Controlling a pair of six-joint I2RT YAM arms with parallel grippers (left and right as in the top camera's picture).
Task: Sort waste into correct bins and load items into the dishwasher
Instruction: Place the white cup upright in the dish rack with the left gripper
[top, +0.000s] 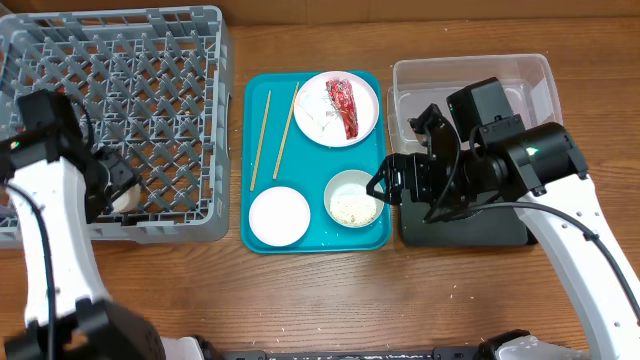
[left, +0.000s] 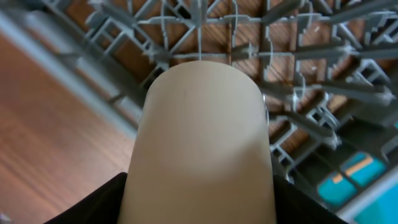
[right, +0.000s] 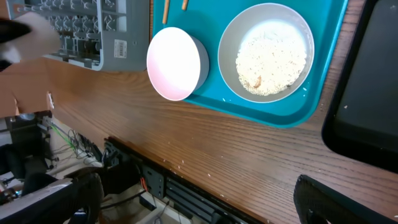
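My left gripper (top: 112, 188) is shut on a cream cup (top: 127, 200) at the front edge of the grey dishwasher rack (top: 150, 60). In the left wrist view the cup (left: 202, 124) fills the frame between my black fingers (left: 199, 208), with rack grid (left: 298, 56) behind it. My right gripper (top: 385, 186) is open and empty, over the right edge of the teal tray (top: 262, 85), beside the bowl of rice (top: 353, 199). The right wrist view shows the rice bowl (right: 268, 53), a white bowl (right: 174, 62) and my spread fingers (right: 199, 199).
On the tray lie two wooden chopsticks (top: 262, 135) and a white plate (top: 312, 120) with a red wrapper (top: 344, 106) and tissue. A white bowl (top: 278, 216) stands at its front. A clear bin (top: 530, 75) and a black bin (top: 480, 230) are at the right.
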